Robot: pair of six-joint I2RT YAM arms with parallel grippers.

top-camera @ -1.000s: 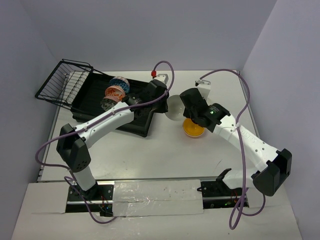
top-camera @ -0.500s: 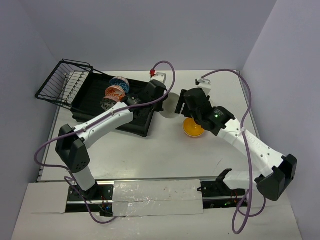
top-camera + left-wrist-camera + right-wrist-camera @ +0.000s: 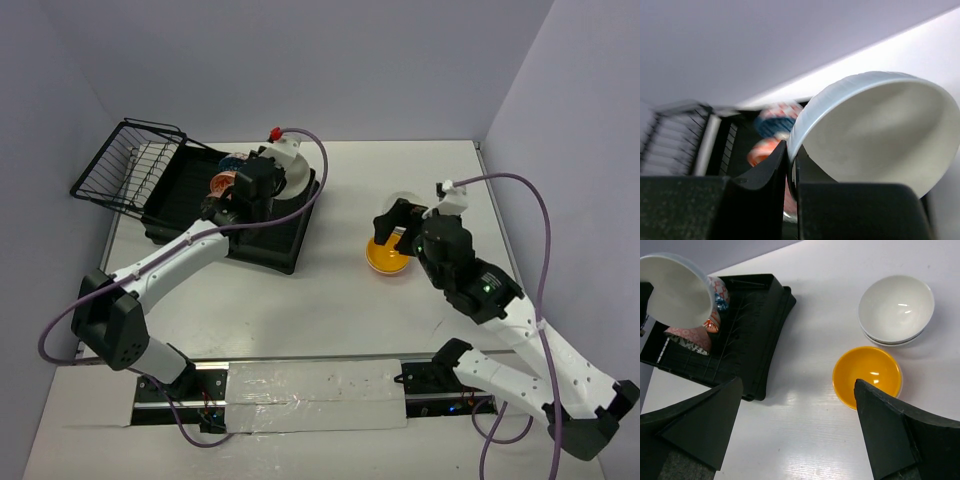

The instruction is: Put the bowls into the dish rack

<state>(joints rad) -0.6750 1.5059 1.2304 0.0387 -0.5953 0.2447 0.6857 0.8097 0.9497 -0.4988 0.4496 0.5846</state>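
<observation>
My left gripper is shut on the rim of a plain white bowl and holds it tilted above the right end of the black dish rack. In the rack lie a blue-patterned bowl, an orange-patterned one and a grey-patterned one. My right gripper is open and holds nothing, above the table beside the yellow bowl. Two stacked white bowls sit just beyond the yellow one.
A black wire basket juts from the rack's far left end. The rack's right edge stands a little left of the yellow bowl. Grey walls close the table at the back and both sides.
The right gripper has let go of the white bowl, opened wide and drawn back to the right. The left gripper, still shut on that bowl, has carried it left over the rack.
</observation>
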